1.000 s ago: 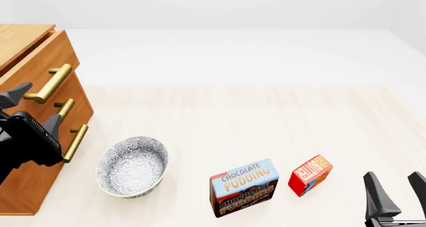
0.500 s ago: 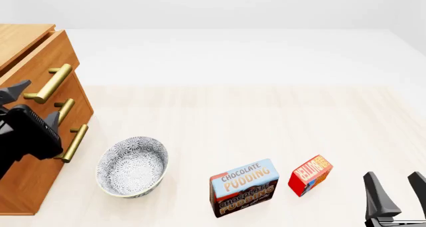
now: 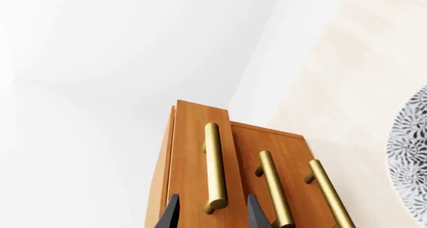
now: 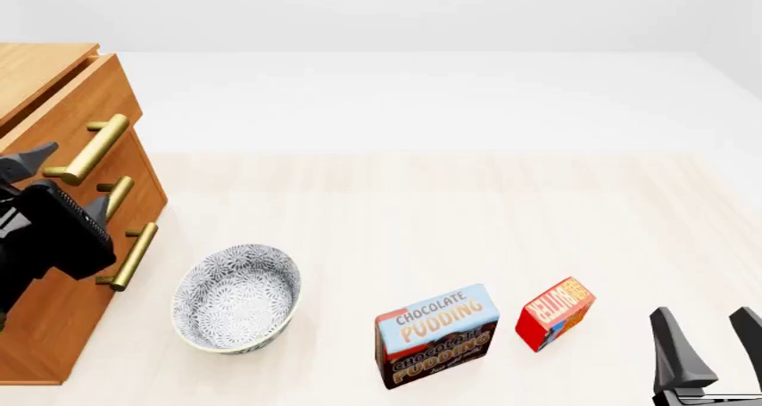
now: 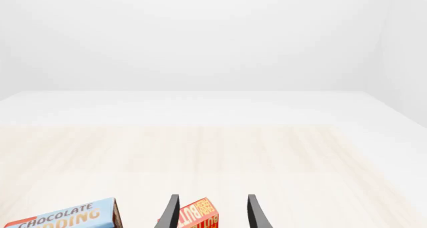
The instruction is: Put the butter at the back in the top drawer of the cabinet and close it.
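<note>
The butter [image 4: 555,313] stands on the table at the front right, next to the pudding box. My right gripper [image 4: 705,343] is open and empty, to the right of the butter and nearer than it. In the right wrist view the butter [image 5: 199,216] shows ahead between the open fingertips of the right gripper [image 5: 212,215]. The cabinet [image 4: 53,272] stands at the left edge. Its top drawer [image 4: 84,103] sticks out a little beyond the lower two. My left gripper [image 4: 60,181] is open at the near end of the top drawer's brass handle [image 4: 89,147]. In the left wrist view the handle's end [image 3: 213,203] lies between the fingertips of the left gripper [image 3: 212,215].
A patterned bowl [image 4: 236,297] sits just right of the cabinet, also in the left wrist view [image 3: 410,158]. The Chocolate Pudding box [image 4: 436,335] stands between the bowl and the butter. Two lower drawer handles [image 4: 128,254] sit below my left gripper.
My left gripper has moved slightly up and in towards the top drawer's handle. The right arm and the objects on the table have not moved.
</note>
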